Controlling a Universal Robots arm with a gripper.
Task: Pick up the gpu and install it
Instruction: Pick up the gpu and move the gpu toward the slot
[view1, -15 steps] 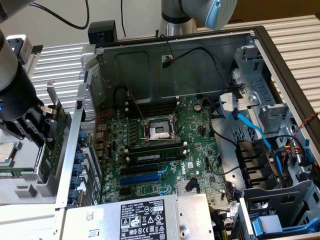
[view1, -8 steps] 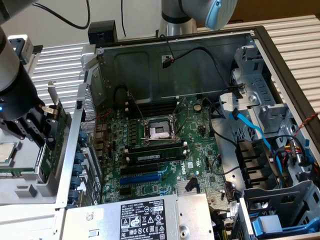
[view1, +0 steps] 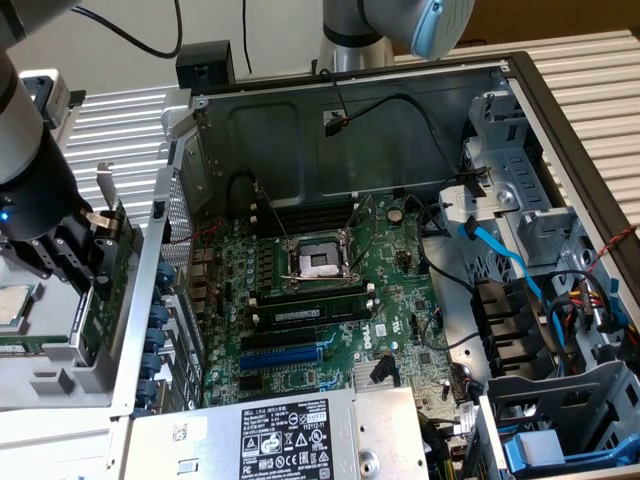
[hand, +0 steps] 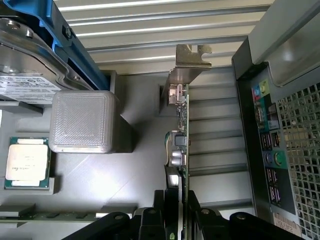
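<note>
Tray: a flat grey plastic tray (view1: 55, 380) sits on the exterior view's left, outside the case, keeping parts ready.
Gripper: the black gripper (hand: 176, 216) is over the tray. Its jaws pinch the gpu (hand: 181, 142), a small green card with a silver end bracket, so it cannot slip.
Gpu: it stands upright on its edge, near the case wall.
Case: the open grey metal computer case (view1: 350, 120) lies on its side, so the big green motherboard (view1: 330, 300) faces up.

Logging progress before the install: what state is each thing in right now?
gpu: gripped edge-on by the gripper, outside the case, not installed.
computer case: side panel off, interior exposed.
blue slot: empty.
processor chip: lying flat in the gray tray.
</note>
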